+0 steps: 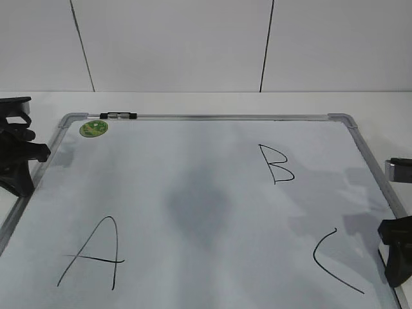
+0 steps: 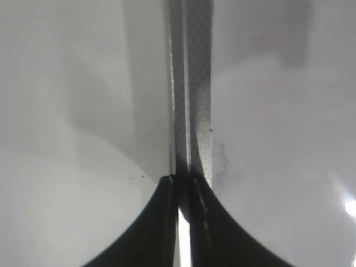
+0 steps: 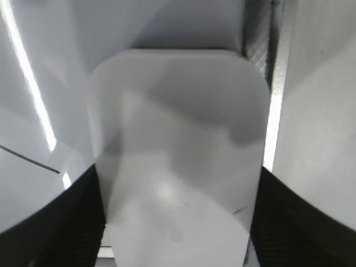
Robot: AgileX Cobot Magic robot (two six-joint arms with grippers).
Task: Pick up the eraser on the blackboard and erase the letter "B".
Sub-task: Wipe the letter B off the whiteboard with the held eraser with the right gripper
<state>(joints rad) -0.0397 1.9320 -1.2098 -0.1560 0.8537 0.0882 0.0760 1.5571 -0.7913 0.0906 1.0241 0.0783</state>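
One eraser (image 3: 178,161) fills the right wrist view: a white, smooth oblong block with rounded corners, lying on the blackboard (image 1: 193,199) just beside the frame's right rail. The right gripper (image 3: 177,222) straddles it, one dark finger (image 3: 61,222) on each long side, jaws spread about the block; whether the pads actually touch its sides cannot be told. In the exterior view the eraser itself cannot be made out; only the right gripper (image 1: 399,254) shows, at the board's right edge near the lower corner.

The board is a single large white glossy panel in a silver-grey metal frame with rounded grey corner pieces. It carries three black hand-drawn letters: the letter "B" (image 1: 275,164), thin and angular, right of centre in the upper half; a larger "A" (image 1: 93,254) at the lower left; a "C" (image 1: 335,261) at the lower right, close to the right gripper. One green round sticker (image 1: 94,128) sits in the upper left corner, and one small dark clip (image 1: 118,116) lies on the top rail.

The left gripper (image 2: 183,189) hangs over the left rail, its two dark fingers pressed together, holding nothing. A white table (image 1: 193,102) surrounds the board.
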